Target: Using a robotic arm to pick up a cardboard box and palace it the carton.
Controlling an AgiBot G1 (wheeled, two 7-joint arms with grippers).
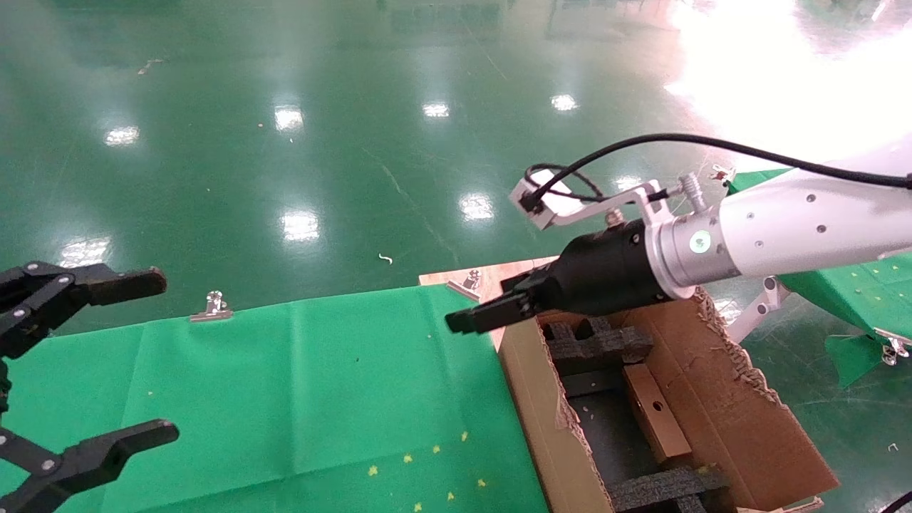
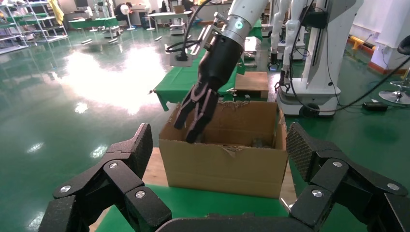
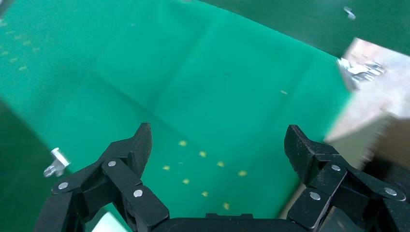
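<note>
Over the carton's [image 1: 712, 399] table-side rim: right gripper [image 1: 491, 310] spread wide, empty, pointing toward the green cloth [image 1: 299, 399]. Cardboard box [image 1: 655, 413] already inside between foam inserts [image 1: 598, 342]. Left gripper [image 1: 85, 370] idle, open, at table's left edge.

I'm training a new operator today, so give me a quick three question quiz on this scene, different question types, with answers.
1. True or false: the small slim brown cardboard box lies inside the large brown corrugated carton.
2. Multiple choice: the right gripper is A) open and empty, B) shut on the small box, C) out of view.
3. Fill in: the table beside the carton is covered by a ____ cloth.

Key: 1 true; 2 A; 3 green. The right gripper hangs over the carton's edge near the cloth; the left gripper, open too, sits parked over the cloth's far side.
</note>
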